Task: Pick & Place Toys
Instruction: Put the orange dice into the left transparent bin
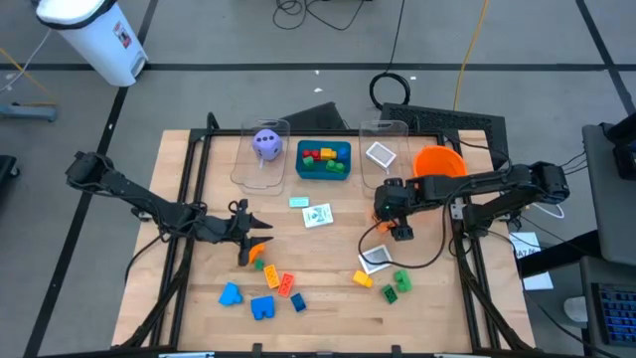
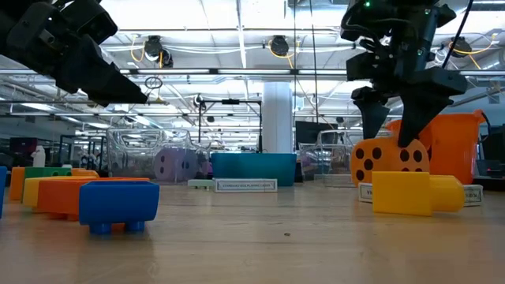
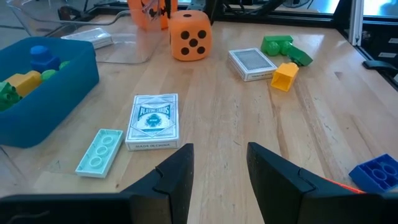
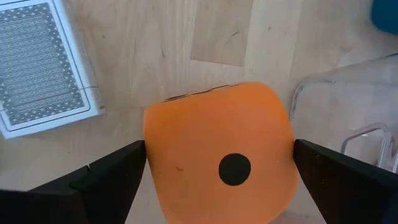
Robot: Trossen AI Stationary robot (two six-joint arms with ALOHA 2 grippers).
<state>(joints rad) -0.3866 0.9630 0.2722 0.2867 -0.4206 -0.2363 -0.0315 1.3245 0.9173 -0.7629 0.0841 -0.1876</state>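
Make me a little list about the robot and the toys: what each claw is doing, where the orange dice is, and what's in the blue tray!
right gripper: open, one finger either side of the orange die, not squeezing it
left gripper: partly open, empty, hanging above the table
orange die: on the table, beside a clear bin
blue tray: holds red, green and yellow bricks
purple die: inside the other clear bin
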